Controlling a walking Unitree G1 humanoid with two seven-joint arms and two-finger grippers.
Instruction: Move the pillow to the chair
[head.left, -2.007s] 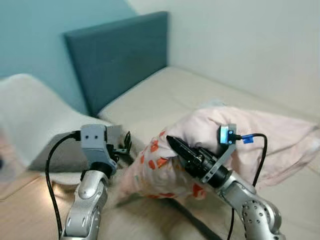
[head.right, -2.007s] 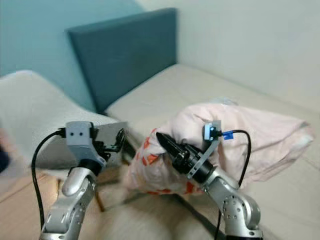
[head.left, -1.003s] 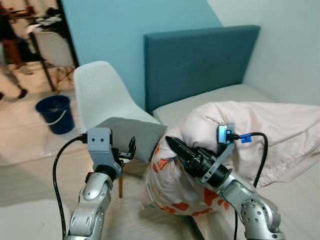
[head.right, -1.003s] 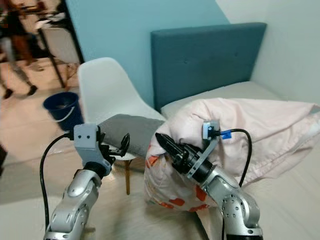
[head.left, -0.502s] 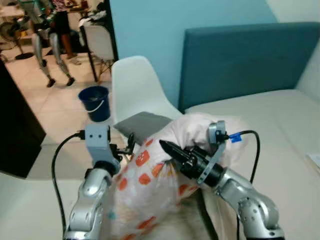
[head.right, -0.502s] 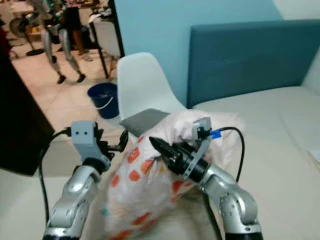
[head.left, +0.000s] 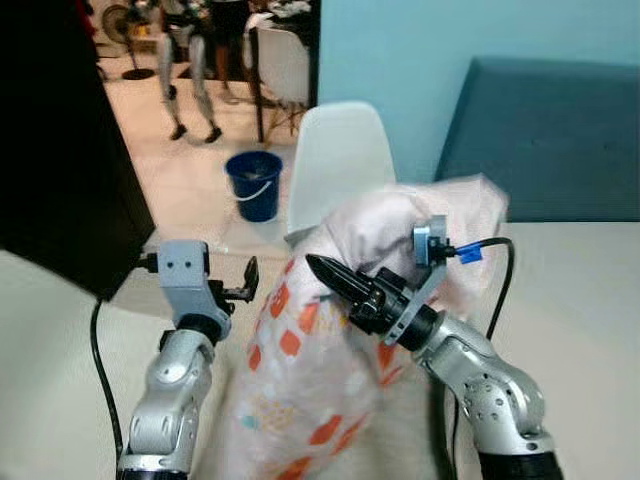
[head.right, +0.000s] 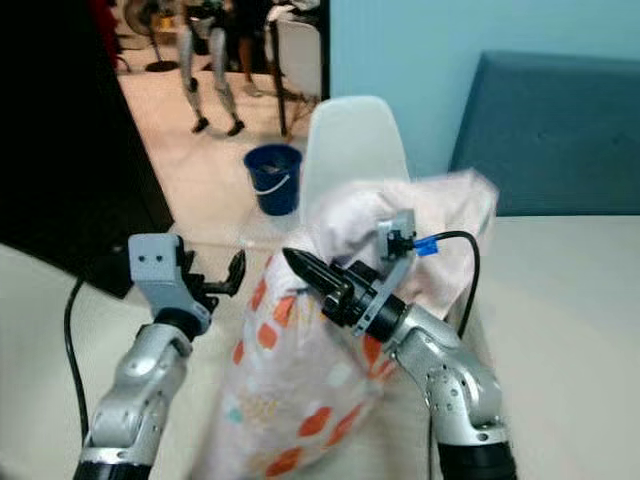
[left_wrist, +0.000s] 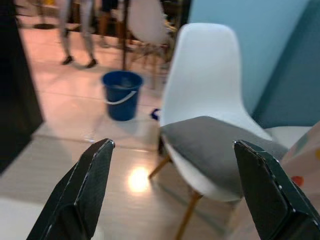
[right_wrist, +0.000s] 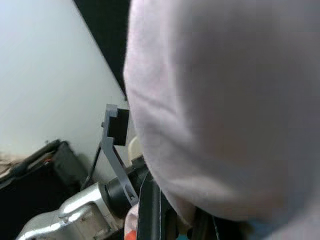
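Note:
The pink pillow (head.left: 300, 390) with orange patches hangs in front of me, and my right gripper (head.left: 316, 267) is shut on its fabric near the top. Close pink cloth of the pillow (right_wrist: 220, 100) covers the right wrist view. Behind it stands the white chair (head.left: 340, 150); its seat carries a grey cushion (left_wrist: 215, 145). My left gripper (head.left: 246, 277) is raised just left of the pillow, open and holding nothing. In the left wrist view its fingers (left_wrist: 82, 192) frame the chair (left_wrist: 205, 70), with a corner of the pillow (left_wrist: 300, 160) at the side.
A blue bucket (head.left: 253, 182) stands on the tiled floor left of the chair. A dark panel (head.left: 50, 150) rises on my left. The blue headboard (head.left: 550, 140) and bed (head.left: 580, 300) lie to the right. People (head.left: 190, 70) and more chairs are far back.
The view has swung left from the bed toward the chair and doorway. The pillow has come off the bed and travels with my right gripper. My left gripper stays open.

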